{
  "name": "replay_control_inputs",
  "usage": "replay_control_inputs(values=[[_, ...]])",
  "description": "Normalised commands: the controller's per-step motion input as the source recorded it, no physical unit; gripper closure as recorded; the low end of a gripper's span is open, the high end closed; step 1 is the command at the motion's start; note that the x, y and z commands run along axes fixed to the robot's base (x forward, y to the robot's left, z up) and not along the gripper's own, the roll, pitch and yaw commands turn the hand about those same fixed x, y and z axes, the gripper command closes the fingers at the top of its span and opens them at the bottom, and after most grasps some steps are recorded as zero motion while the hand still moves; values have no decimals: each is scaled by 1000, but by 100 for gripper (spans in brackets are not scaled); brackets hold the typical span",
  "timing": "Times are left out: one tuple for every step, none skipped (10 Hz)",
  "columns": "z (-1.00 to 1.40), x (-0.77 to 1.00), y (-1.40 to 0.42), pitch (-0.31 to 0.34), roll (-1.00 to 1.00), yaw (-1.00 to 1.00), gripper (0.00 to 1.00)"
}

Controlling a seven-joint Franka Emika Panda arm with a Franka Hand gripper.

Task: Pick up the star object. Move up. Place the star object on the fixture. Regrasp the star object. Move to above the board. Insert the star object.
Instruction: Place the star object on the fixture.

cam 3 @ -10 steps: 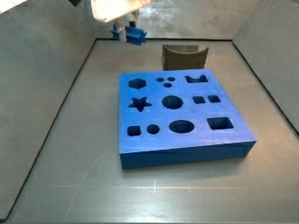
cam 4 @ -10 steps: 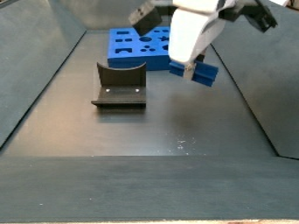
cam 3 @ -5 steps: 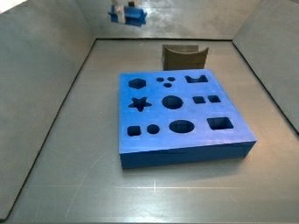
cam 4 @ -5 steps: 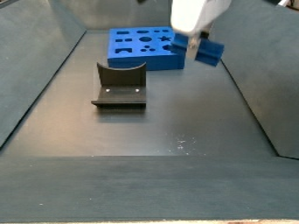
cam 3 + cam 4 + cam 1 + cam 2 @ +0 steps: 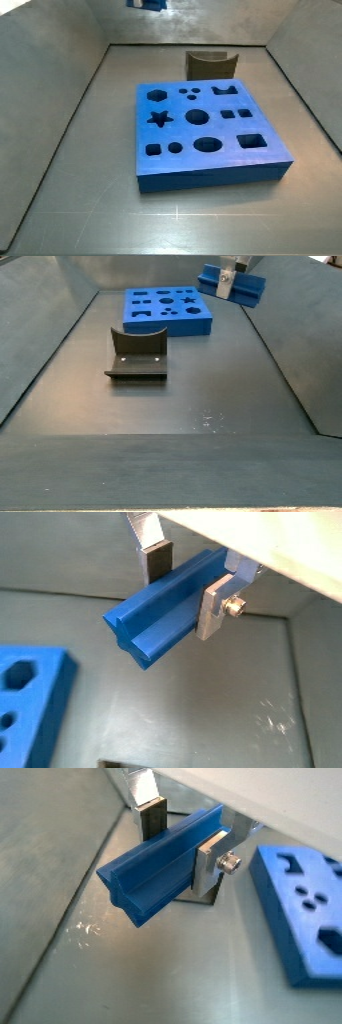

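Observation:
My gripper (image 5: 190, 578) is shut on the blue star object (image 5: 163, 609), a long bar with a star-shaped cross-section, and holds it high above the floor. Both wrist views show it between the silver fingers (image 5: 211, 860). In a side view the star object (image 5: 230, 283) hangs near the top of the frame, beside the blue board (image 5: 167, 310). In a side view only its lower tip (image 5: 148, 4) shows at the upper edge. The board (image 5: 210, 135) has a star-shaped hole (image 5: 159, 119). The dark fixture (image 5: 136, 354) stands on the floor.
The fixture (image 5: 210, 64) stands just behind the board in a side view. Grey walls (image 5: 54, 60) enclose the dark floor (image 5: 201, 406). A corner of the board (image 5: 305, 898) shows in both wrist views (image 5: 27, 702).
My gripper has risen with the star object, from well above the floor to near the top of both side views. The board and fixture have not moved.

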Motion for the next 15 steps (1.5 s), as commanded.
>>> replay_control_inputs(values=[[-334,1000,765,86,51,-1000,100],[-290,1000,719,84,53,-1000,100],[-259,1000,676,84,54,-1000,100],[-245,1000,636,88,54,-1000,100],[-224,1000,576,94,52,-1000,100],[-203,1000,526,100,48,-1000,100],[-178,1000,452,114,40,-1000,100],[-162,1000,394,130,30,-1000,100],[-145,1000,364,142,24,-1000,100],[-122,1000,309,181,6,-1000,100],[-107,1000,278,226,-12,-1000,100],[-80,1000,223,227,-36,-676,100],[-65,1000,200,219,-44,-519,100],[533,658,-1000,82,-1000,-42,100],[538,628,-1000,76,-1000,-18,100]])
